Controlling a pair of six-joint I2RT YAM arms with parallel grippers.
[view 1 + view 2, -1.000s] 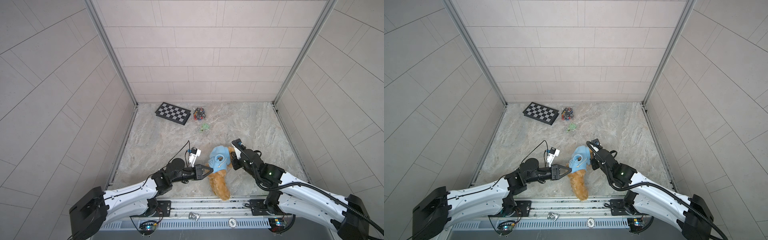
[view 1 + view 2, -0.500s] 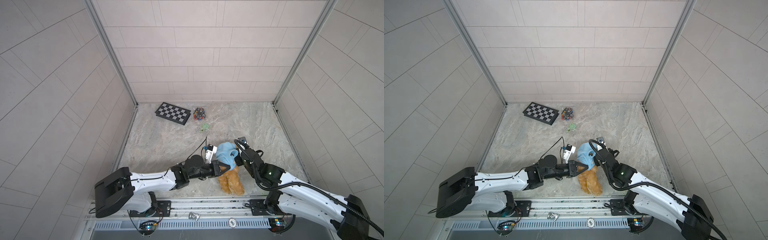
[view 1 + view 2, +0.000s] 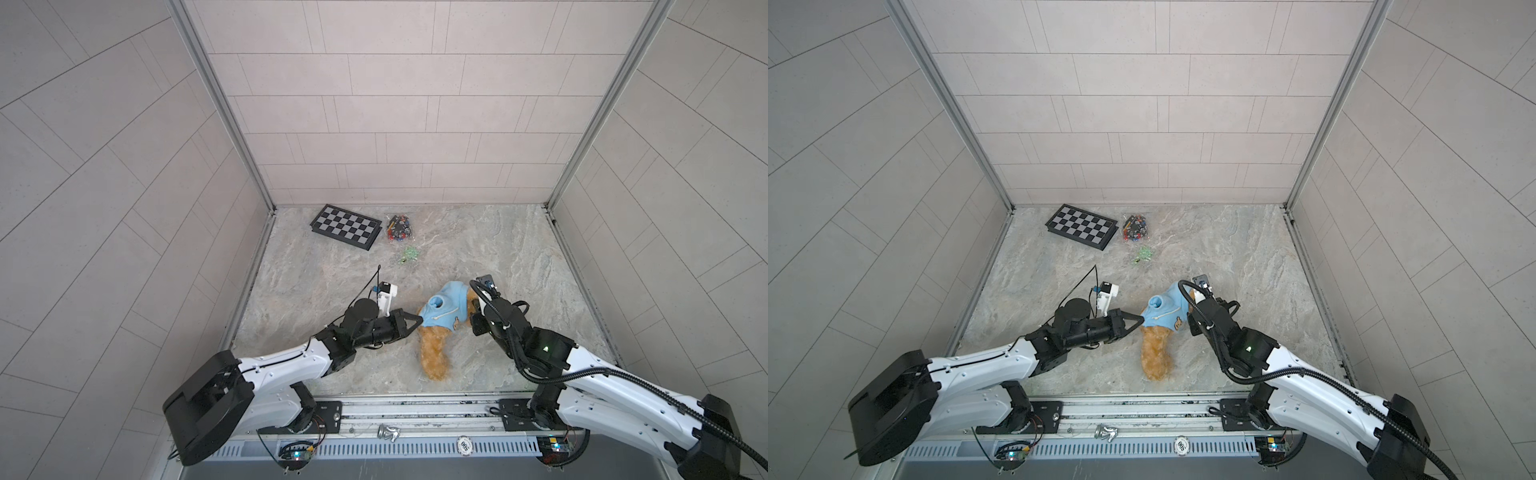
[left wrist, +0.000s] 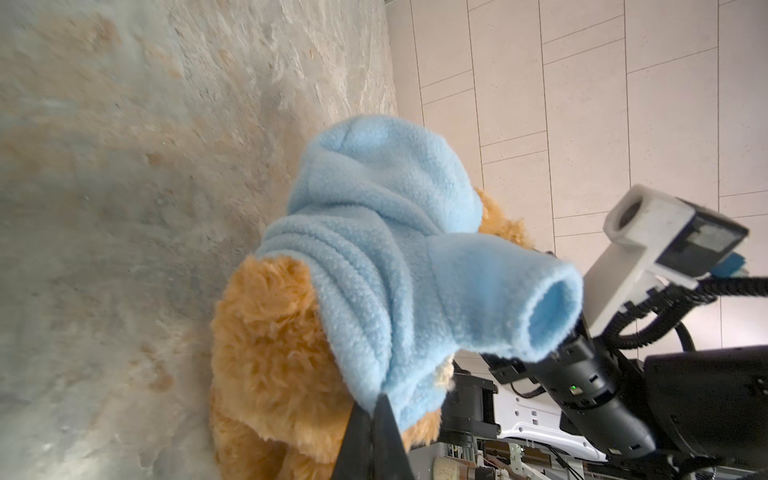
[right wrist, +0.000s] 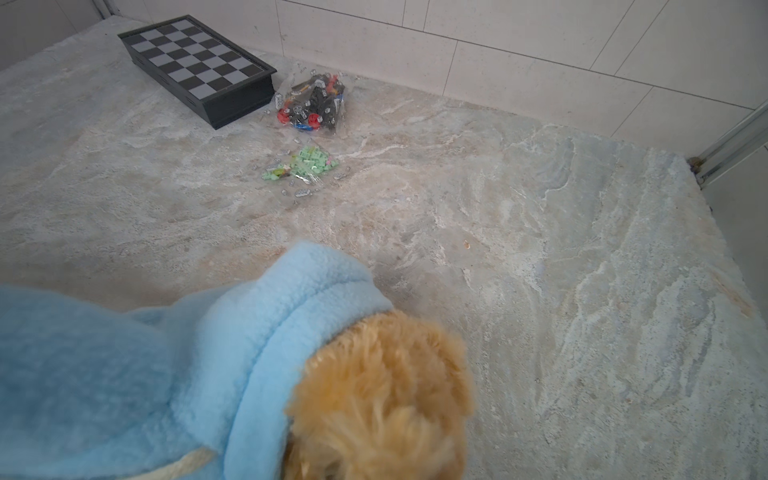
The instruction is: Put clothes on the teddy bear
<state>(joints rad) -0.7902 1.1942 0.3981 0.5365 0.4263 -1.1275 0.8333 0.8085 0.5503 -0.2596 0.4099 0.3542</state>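
The teddy bear (image 3: 432, 357) lies near the front middle of the table, legs toward the front rail. Its golden-brown fur shows in the left wrist view (image 4: 270, 353) and the right wrist view (image 5: 382, 395). A light blue hoodie (image 3: 446, 307) covers its upper body and head, with one empty sleeve (image 4: 519, 299) sticking out. My left gripper (image 3: 419, 318) is shut on the hoodie's hem (image 4: 386, 386). My right gripper (image 3: 473, 305) is at the bear's head on the right, its fingertips buried in the fur.
A folded chessboard (image 3: 345, 226) lies at the back left. Beside it are a clear bag of coloured pieces (image 3: 399, 227) and a small bag of green pieces (image 3: 409, 253). Tiled walls close three sides. The metal rail (image 3: 415, 411) runs along the front.
Half a second ago both arms had swung the bear to the right. It is now back to the left, with the hoodie hem still in my left gripper.
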